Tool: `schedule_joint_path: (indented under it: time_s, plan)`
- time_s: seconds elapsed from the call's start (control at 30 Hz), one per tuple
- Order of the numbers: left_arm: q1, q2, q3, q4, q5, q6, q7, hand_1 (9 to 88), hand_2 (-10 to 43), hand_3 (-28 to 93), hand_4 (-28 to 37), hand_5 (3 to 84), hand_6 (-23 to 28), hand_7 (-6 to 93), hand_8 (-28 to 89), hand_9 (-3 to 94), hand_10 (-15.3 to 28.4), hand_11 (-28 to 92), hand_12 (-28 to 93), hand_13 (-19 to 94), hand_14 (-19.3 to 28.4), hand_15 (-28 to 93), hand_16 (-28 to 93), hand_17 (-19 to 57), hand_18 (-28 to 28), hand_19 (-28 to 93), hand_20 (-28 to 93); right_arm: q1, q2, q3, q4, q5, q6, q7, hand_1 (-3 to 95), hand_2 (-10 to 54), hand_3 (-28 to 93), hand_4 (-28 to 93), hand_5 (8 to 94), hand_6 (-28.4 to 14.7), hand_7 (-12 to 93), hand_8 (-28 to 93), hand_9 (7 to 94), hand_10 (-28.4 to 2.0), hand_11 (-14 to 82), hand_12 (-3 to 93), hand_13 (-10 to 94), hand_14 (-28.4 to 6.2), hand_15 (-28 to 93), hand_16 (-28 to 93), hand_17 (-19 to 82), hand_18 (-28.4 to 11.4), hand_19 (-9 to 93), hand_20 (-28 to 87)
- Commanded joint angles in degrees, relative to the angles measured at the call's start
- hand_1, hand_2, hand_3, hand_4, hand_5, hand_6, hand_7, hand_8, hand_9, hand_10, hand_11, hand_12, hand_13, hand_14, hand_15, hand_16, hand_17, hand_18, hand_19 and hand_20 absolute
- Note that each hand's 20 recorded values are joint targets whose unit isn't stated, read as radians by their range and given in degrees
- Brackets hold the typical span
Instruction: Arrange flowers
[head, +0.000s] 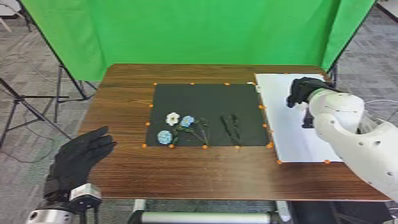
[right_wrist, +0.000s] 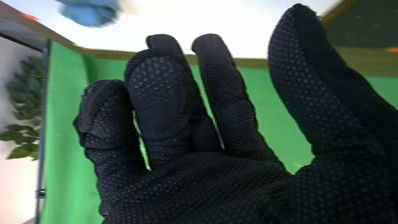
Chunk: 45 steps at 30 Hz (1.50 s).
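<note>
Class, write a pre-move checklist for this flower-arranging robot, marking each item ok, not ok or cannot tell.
1. Right hand open and empty: ok.
2. Right hand over the white sheet: ok.
3. Left hand off the black mat: ok.
4. All flowers off the black mat: not ok; a white flower and two blue flowers lie there.
5. Dark object near the right hand identified: cannot tell.

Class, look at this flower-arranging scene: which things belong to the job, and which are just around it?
Belong to the job:
- white flower
- blue flowers
- dark stems
- black mat, under them
- white sheet, probably the work area
- right hand, over the sheet

Just around:
- green screen
- black stand
- leafy plant
</note>
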Motion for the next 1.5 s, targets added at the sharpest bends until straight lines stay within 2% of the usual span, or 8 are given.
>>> schedule_joint_path:
  time_s: [0.03,0.47,0.7,0.77,0.87,1.03,1.37,1.5]
  plan:
    - [0.4,-0.76,-0.07,0.08,0.17,-0.51,-0.45,26.9,4.8,82,-20.2,44.2,13.2,20.4,-11,38.6,22.5,41,11,25,27.8,65,-14,-9.6,21.9,60,7,-2.9,1.4,2.0,0.7,0.2,-0.2,1.6,34.2,-7.8,84,-28,50.9,-5.1,17,-12,52.2,-16.8,16.4,16.0,64,-8.1,81,14,41,-18.1,93,29]
    - [-0.4,-1.31,0.02,0.22,0.58,-1.12,-1.48,26.9,4.7,82,-20.1,44.2,13.1,20.5,-11,38.6,22.4,41,11,25,27.7,65,-14,-9.6,21.9,60,7,-5.3,1.8,4.5,1.2,1.5,-1.0,3.7,34.3,-7.9,85,-28,51.1,-5.1,17,-12,52.3,-16.8,16.4,15.9,64,-7.9,81,15,41,-18.3,93,29]
    - [-0.4,-1.02,0.27,0.28,0.46,-1.09,-1.05,27.0,4.7,82,-20.3,44.2,13.2,20.4,-11,38.6,22.3,41,11,25,27.8,65,-14,-9.6,21.9,61,7,-6.9,2.1,5.7,1.2,2.4,-0.4,5.0,35.0,-8.1,85,-28,51.3,-5.0,18,-12,52.9,-16.8,16.5,15.9,64,-7.7,82,15,41,-18.3,93,29]
    - [-0.9,-1.62,0.05,0.33,0.83,-1.42,-2.02,27.0,4.7,82,-20.2,44.2,13.1,20.5,-11,38.6,22.4,41,11,25,27.8,65,-14,-9.6,21.9,60,7,-7.3,2.2,6.1,1.3,2.4,-0.5,5.0,35.3,-8.2,85,-28,51.4,-4.9,18,-12,53.0,-16.8,16.5,15.9,64,-7.7,82,15,41,-18.3,93,29]
    - [-1.1,-1.52,0.2,0.42,0.87,-1.48,-2.0,26.9,4.7,82,-20.2,44.2,13.1,20.5,-11,38.6,22.3,41,11,25,27.8,65,-14,-9.6,21.9,60,7,-8.5,2.4,6.8,1.0,2.5,-0.7,5.6,35.6,-8.2,85,-28,51.5,-4.9,18,-12,53.2,-16.8,16.7,15.9,64,-7.7,81,15,41,-18.2,93,29]
    - [-0.7,-1.28,0.12,0.35,0.74,-1.43,-1.58,26.9,4.7,82,-20.2,44.2,13.1,20.5,-11,38.6,22.3,41,11,26,27.7,65,-14,-9.6,21.9,60,7,-9.5,2.6,6.4,0.8,3.9,1.2,7.7,36.7,-8.3,85,-28,52.8,-4.6,18,-12,57.2,-16.2,18.6,16.2,66,-7.3,81,15,43,-17.8,93,30]
    - [-1.2,-1.58,0.05,0.4,1.05,-1.73,-2.28,27.0,4.7,82,-20.2,44.2,13.1,20.4,-11,38.5,22.4,41,11,25,27.8,65,-14,-9.6,21.9,60,7,-10.3,2.6,5.2,1.2,2.8,3.4,10.6,43.0,-9.4,83,-28,59.0,-3.9,20,-13,68.9,-14.2,24.3,16.6,74,-4.6,78,17,52,-15.3,93,35]
    - [-1.2,-1.49,0.1,0.38,0.96,-1.65,-2.17,27.0,4.7,82,-20.2,44.2,13.1,20.4,-11,38.6,22.4,41,11,25,27.8,65,-14,-9.6,21.9,60,7,-10.5,2.4,4.7,1.6,2.2,3.4,11.6,48.9,-9.5,78,-28,61.6,-3.0,23,-13,74.0,-11.4,19.3,24.0,75,-3.9,78,19,54,-14.6,93,36]
